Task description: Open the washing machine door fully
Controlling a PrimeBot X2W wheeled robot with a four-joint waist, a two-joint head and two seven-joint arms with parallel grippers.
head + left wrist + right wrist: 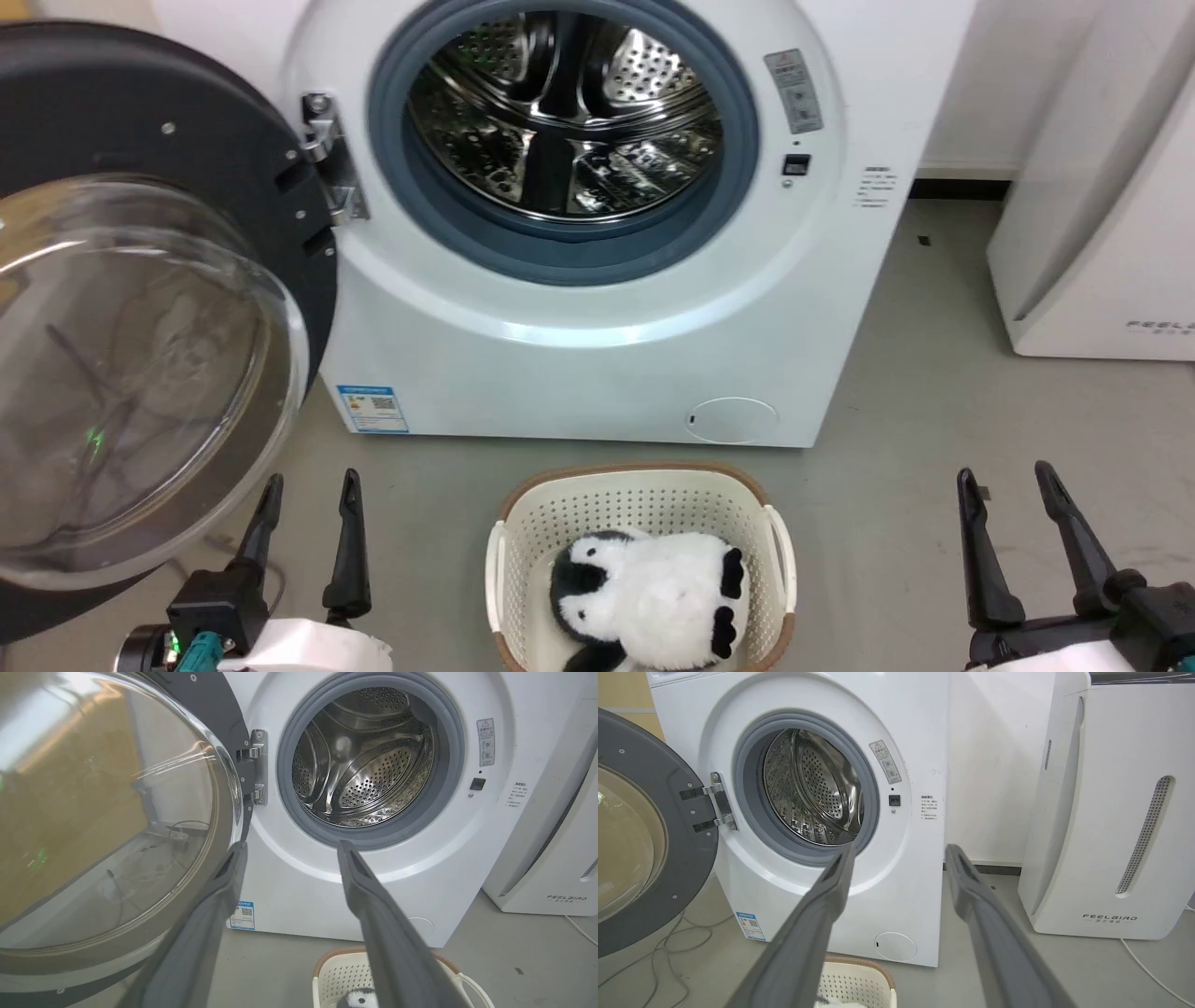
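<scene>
The washing machine door (140, 308) stands swung wide to the left on its hinge (327, 154), dark rim around a bulging clear glass bowl. It also shows as the door (107, 826) and the door (640, 830) in the wrist views. The steel drum (565, 112) and grey gasket (560, 247) lie exposed. My left gripper (310, 485) hangs open just below and right of the door's lower rim, touching nothing. My right gripper (1006, 476) is open at the lower right, far from the door.
A cream laundry basket (523, 523) holding a black-and-white plush penguin (644, 597) sits on the grey floor in front of the machine. A white FEELBIRD appliance (1102, 233) stands to the right. Cables (668, 942) lie on the floor under the door.
</scene>
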